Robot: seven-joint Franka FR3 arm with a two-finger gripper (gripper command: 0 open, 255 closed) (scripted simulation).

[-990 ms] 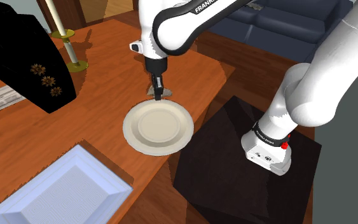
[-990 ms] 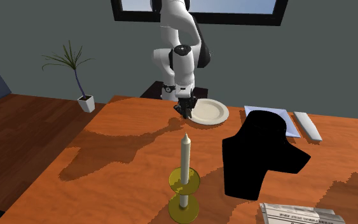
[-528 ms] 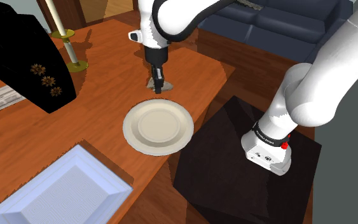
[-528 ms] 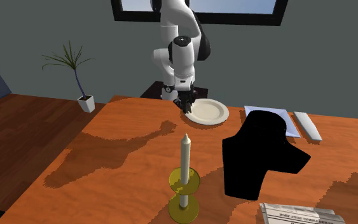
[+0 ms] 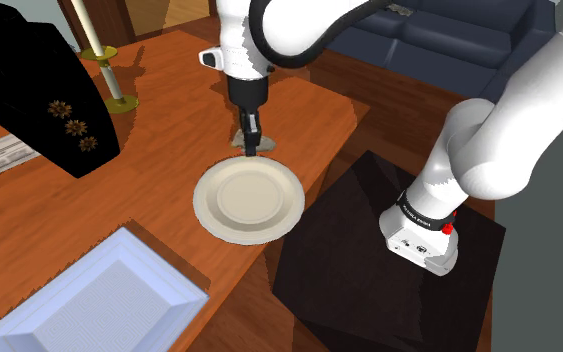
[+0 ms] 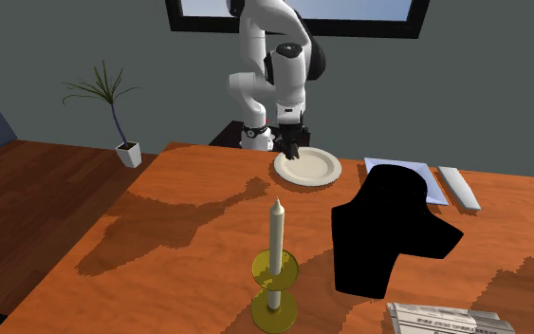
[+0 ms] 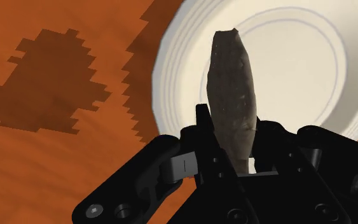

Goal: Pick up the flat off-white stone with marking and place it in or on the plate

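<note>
1. The pale speckled flat stone (image 7: pixel 233 95) is clamped on edge in the black two-finger pincer (image 7: pixel 234 147). The fingers are closed against its two broad faces and nearly together.
2. The stone's long axis runs crosswise to the fingers, roughly level. Its narrower tip points out sideways from the fingers, not down toward the round off-white plate (image 7: pixel 311 76). From the wrist, the stone crosses the plate's rim and its tip reaches the raised inner ring.
3. In the shoulder view the pincer (image 5: pixel 250 150) hangs almost vertically above the plate's (image 5: pixel 205 196) far rim. Whether the stone touches the plate cannot be told.
4. The plate lies close to the corner of the orange-brown wooden surface (image 5: pixel 159 150). The surface's edge runs just past the plate on the shoulder view's right, and the black stand box (image 5: pixel 359 270) sits just beyond that edge.
5. Open wood lies on the shoulder view's left of the plate and beyond the pincer.
6. A black cloth with gold flowers (image 5: pixel 29 90) and a white candle in a yellow-green holder (image 5: pixel 119 100) stand further to that left, well apart from the plate.
7. A white square tray (image 5: pixel 99 300) sits nearer in that view, close to the plate but apart from it.
</note>
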